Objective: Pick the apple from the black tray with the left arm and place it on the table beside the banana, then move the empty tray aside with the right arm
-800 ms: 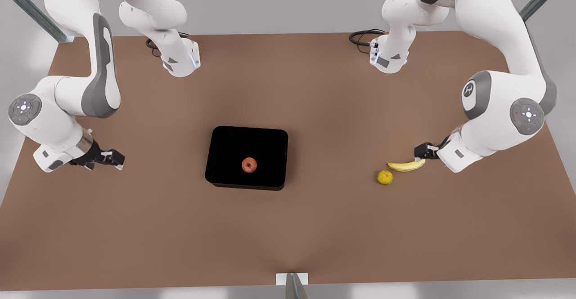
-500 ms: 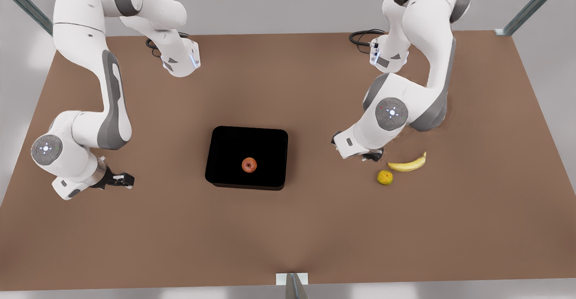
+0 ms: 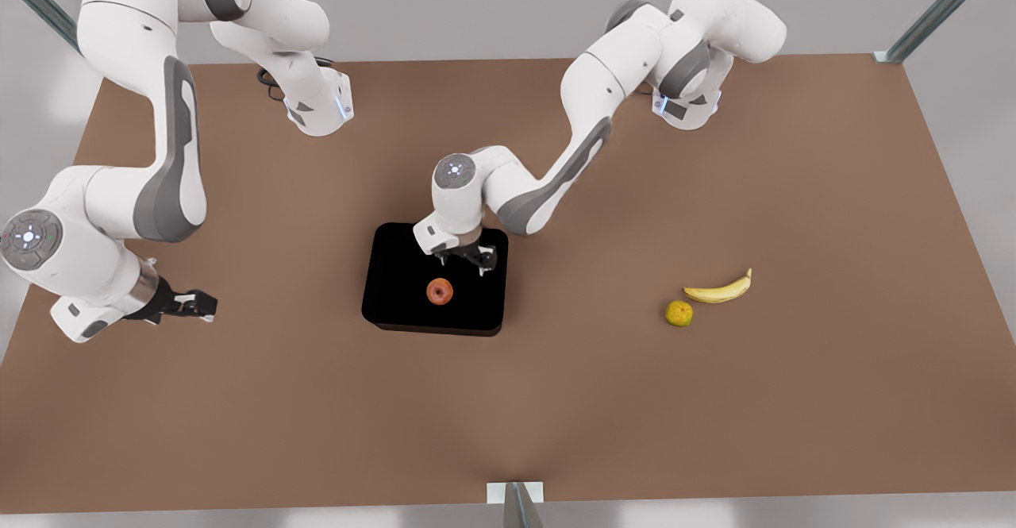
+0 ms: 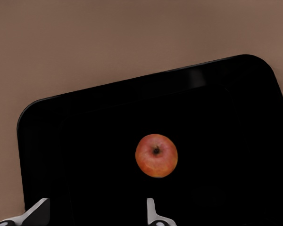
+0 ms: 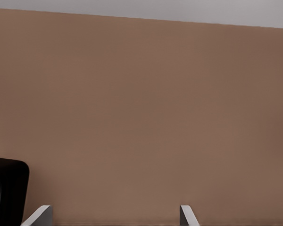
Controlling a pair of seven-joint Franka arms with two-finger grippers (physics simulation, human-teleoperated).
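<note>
Over the tray point(image 3: 397, 274) your left gripper point(image 3: 467, 260) hung open and empty; the apple point(image 3: 440, 291) lay just beyond its fingertips. Your right gripper point(image 3: 190, 303) waited open, well apart.

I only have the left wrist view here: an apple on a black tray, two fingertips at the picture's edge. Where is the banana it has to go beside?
Observer: The banana lies on the table toward the front view's right, well apart from the black tray, with a yellow-green fruit close beside it.
Operator: Where is the other arm?
Observer: The right gripper waits low at the front view's left, open, apart from the tray.
Operator: Is my gripper centred over the apple?
Observer: Not quite. In the front view the left gripper, open, hangs over the tray's far half, and the apple lies a little nearer the camera.
</note>
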